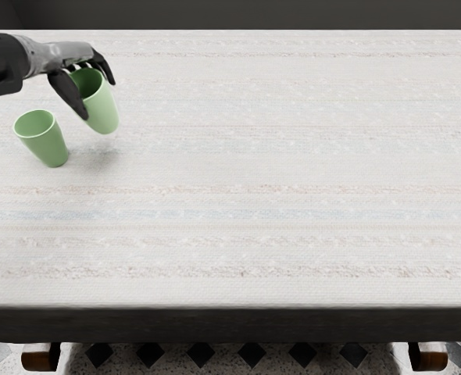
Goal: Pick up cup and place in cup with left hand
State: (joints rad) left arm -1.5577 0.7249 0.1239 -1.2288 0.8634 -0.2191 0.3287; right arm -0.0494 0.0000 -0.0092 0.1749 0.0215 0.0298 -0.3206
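On the far left part of the desk [254,164], a green cup [103,113] was held up by the left robot hand [68,55], pinched near its rim between thumb and fingers. Its bottom was held off the top (a soft shadow could be seen below), likely so it could be carried over. Farther left, the other green cup [44,145] was set down with its mouth up, so the held one could be put inside.
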